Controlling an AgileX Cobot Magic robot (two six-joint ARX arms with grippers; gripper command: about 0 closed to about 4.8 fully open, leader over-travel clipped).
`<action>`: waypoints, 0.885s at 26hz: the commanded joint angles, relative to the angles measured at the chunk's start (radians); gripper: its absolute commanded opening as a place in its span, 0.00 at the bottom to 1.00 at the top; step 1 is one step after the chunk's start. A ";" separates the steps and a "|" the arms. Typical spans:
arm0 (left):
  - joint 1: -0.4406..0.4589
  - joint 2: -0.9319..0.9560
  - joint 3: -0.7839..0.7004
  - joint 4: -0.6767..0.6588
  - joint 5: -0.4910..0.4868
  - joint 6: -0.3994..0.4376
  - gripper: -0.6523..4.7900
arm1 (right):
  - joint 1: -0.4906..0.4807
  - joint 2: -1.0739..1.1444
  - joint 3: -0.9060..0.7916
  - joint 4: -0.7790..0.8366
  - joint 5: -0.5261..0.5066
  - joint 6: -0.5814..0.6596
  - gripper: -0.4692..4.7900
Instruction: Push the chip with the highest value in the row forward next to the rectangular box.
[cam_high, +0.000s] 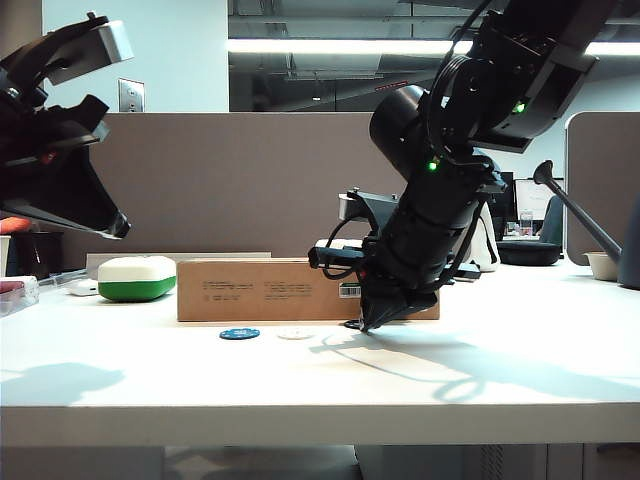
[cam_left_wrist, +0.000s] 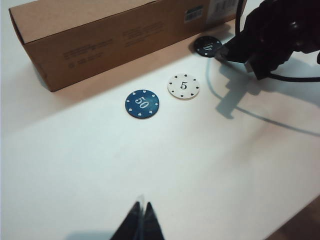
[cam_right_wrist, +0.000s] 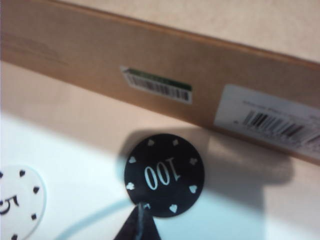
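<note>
So the black chip (cam_right_wrist: 164, 175), marked 100, sits just in front of the cardboard box (cam_left_wrist: 107, 37), near the end with the white barcode label (cam_right_wrist: 272, 122), close to the box's front face but with a thin strip of table (cam_left_wrist: 165, 165) showing between them. The right gripper (cam_right_wrist: 140, 222) is down at the table with its fingers pinched together into one point, and that tip is touching the chip's edge on the side away from the box, so it isn't grasping anything. The white chip (cam_left_wrist: 183, 86) marked 5 and the blue chip (cam_left_wrist: 142, 104) marked 50 lie further out from the box, side by side. The left gripper (cam_left_wrist: 141, 222) hangs up in the air well away from the box, fingers clenched together on nothing. A white-and-green case (cam_high: 137, 278) sits beside the box's far-left end.
</note>
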 joint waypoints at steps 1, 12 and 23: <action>-0.002 -0.002 0.005 0.012 0.003 0.001 0.11 | -0.001 0.027 -0.001 -0.053 0.007 0.023 0.07; -0.001 -0.002 0.005 0.012 0.003 0.001 0.11 | -0.002 0.023 0.029 -0.069 -0.020 0.023 0.07; -0.001 -0.002 0.005 0.012 0.003 0.001 0.11 | 0.007 -0.159 0.027 -0.179 0.059 0.012 0.07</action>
